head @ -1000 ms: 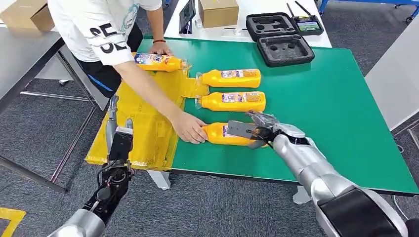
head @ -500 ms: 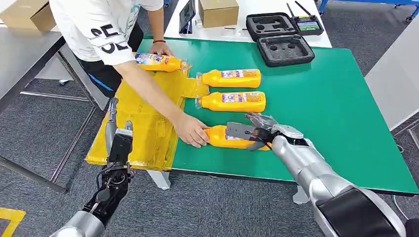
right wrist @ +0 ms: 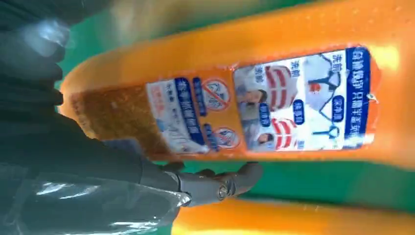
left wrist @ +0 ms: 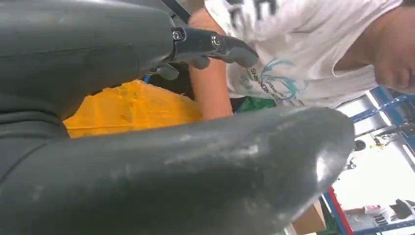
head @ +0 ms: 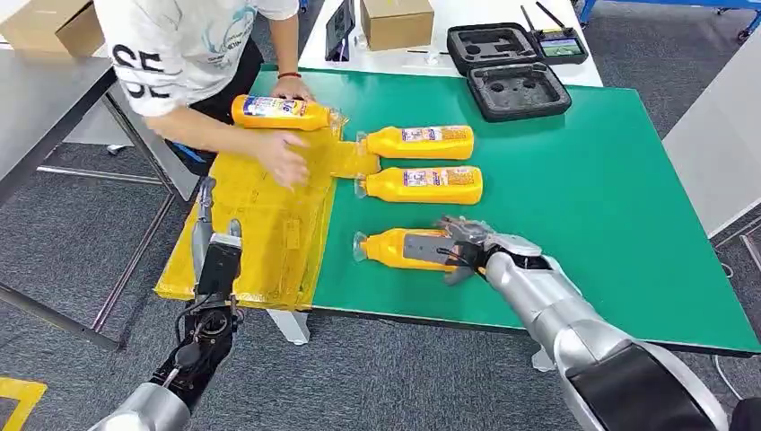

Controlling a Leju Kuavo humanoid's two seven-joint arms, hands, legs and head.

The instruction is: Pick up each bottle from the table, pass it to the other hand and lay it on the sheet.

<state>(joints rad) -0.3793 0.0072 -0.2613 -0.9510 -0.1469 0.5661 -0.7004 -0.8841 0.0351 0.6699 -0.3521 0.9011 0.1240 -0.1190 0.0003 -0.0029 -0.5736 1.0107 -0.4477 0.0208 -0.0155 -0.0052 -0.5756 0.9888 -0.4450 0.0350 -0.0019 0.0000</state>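
Three yellow bottles lie on the green table (head: 583, 197): a far one (head: 420, 142), a middle one (head: 422, 184) and the nearest one (head: 390, 249). My right hand (head: 458, 250) is open over the nearest bottle's base end, not yet closed around it. The bottle still rests on the table. A yellow sheet (head: 260, 233) covers the table's left end. Another bottle (head: 278, 112) lies at the sheet's far edge; a person rests one hand behind it and moves the other above the sheet. My left hand (head: 215, 260) hangs beside the table's left corner, fingers (left wrist: 215, 46) apart and holding nothing.
A black foam case (head: 516, 85), a cardboard box (head: 397, 20) and a handset (head: 558, 45) stand at the back. The person stands at the table's far left corner. A grey table (head: 45, 99) is on the left.
The person's hand let go of the nearest bottle and drew back over the sheet. My right hand slid a little further along that bottle. The left arm stayed still.
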